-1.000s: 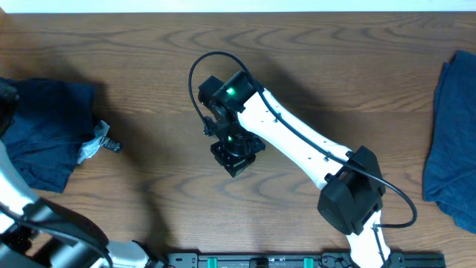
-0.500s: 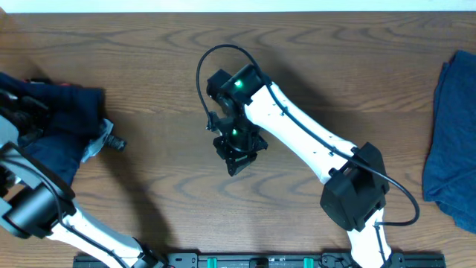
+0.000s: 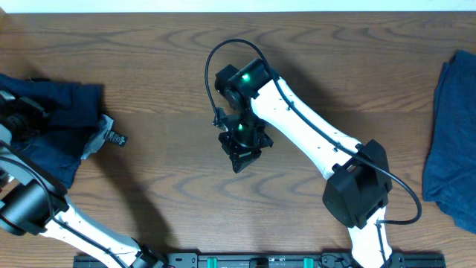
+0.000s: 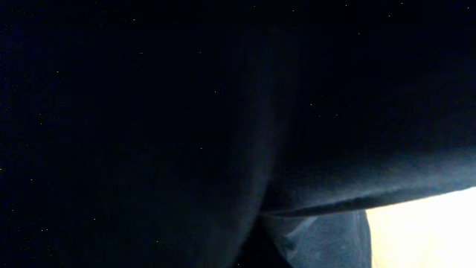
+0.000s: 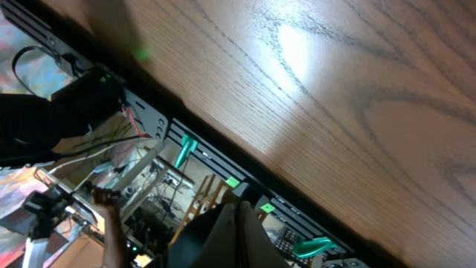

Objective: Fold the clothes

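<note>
Shorts (image 3: pixel 71 112) are bunched at the 9 o'clock edge of the table (image 3: pixel 149 59), partly cut off by the frame. A pale tag (image 3: pixel 94 141) is turned out on their 3 o'clock side. The long axis cannot be read while they are heaped.

Left gripper (image 3: pixel 28 112) is sunk in the heap's 10 o'clock corner. Its jaws are pinched shut, taken to be on the shorts. The left wrist view is filled by dark cloth, with no fingers seen.

Right gripper (image 3: pixel 239 154) is hung over bare wood mid-table. Its fingers (image 5: pixel 256 242) are pressed together with nothing between them.

From those jaws the shorts lie at 9 o'clock, well apart. A second blue piece (image 3: pixel 450 126) lies at 3 o'clock, also well apart, its long axis run 12-to-6 along the table edge.

Judged: spreading is needed before any fold. The left arm is far nearer the shorts, so a free corner would have to be reached by the right arm toward 9 o'clock.
</note>
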### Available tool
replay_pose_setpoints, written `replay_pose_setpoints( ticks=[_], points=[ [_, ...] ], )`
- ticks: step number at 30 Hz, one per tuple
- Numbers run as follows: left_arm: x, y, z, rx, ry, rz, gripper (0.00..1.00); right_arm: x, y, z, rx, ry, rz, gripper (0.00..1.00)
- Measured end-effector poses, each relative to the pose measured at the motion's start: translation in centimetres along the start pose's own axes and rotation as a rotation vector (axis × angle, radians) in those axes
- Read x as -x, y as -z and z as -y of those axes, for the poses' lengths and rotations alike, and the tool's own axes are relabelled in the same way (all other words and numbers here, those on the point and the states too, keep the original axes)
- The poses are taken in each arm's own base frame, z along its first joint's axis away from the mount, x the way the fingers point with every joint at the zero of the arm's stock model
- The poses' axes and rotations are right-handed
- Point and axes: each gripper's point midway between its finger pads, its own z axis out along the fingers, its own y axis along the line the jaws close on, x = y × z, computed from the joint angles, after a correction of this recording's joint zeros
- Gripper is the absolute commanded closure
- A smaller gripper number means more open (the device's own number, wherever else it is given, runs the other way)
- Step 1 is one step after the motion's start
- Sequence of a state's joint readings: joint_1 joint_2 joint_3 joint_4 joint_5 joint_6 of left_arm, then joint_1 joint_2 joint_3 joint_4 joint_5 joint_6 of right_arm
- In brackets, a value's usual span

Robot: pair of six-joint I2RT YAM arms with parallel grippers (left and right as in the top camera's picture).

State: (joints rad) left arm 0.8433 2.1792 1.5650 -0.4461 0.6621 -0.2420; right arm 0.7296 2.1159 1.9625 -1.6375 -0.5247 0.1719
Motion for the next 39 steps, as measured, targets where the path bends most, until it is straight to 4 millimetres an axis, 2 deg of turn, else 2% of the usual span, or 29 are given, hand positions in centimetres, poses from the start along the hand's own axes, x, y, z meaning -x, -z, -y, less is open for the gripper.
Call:
replay_pose_setpoints(
  ticks=[6,9,12,14,16,19,20,24,27,30,33,36,39],
  points=[
    [-0.4,0.9,0.2,0.004,0.003,-0.006,0.94,0.0,0.0,0.1,-0.005,0.0,0.001,0.99],
    [-0.9,2.1,0.2,0.039,0.023,0.0,0.94,0.0,0.0,0.1,-0.006,0.0,0.001,0.99],
    [-1.2,3.9,0.2,0.085,0.045,0.018,0.92,0.0,0.0,0.1,-0.008,0.0,0.001,0.99],
    [-1.0,5.7,0.3,0.115,0.052,0.049,0.78,0.0,0.0,0.2,-0.01,0.001,0.002,0.99],
    [-0.5,8.0,1.0,0.132,0.055,0.097,0.76,0.1,0.0,0.2,-0.014,0.001,0.004,0.99],
    [0.7,12.1,3.3,0.128,0.016,0.203,0.71,0.1,0.0,0.4,-0.024,0.006,0.005,0.99],
    [1.1,14.2,4.8,0.116,-0.004,0.257,0.71,0.1,0.0,0.4,-0.025,0.013,0.005,0.99],
    [1.2,19.2,8.6,0.074,-0.055,0.375,0.71,0.3,0.0,0.8,-0.045,0.032,0.014,0.99],
    [0.4,22.0,11.5,0.017,-0.094,0.423,0.71,1.1,0.2,1.9,-0.1,0.037,0.048,0.99],
    [-1.1,23.7,14.9,-0.07,-0.142,0.433,0.71,2.7,1.2,3.6,-0.139,0.023,0.116,0.98],
    [-3.4,25.2,18.8,-0.17,-0.218,0.422,0.71,3.9,3.5,5.8,-0.146,-0.022,0.192,0.99],
    [-6.5,27.0,22.6,-0.281,-0.301,0.399,0.71,4.6,7.7,8.1,-0.14,-0.073,0.318,0.99],
    [-10.2,29.0,25.8,-0.396,-0.383,0.356,0.71,4.3,12.5,9.8,-0.139,-0.097,0.466,0.99]
  ],
)
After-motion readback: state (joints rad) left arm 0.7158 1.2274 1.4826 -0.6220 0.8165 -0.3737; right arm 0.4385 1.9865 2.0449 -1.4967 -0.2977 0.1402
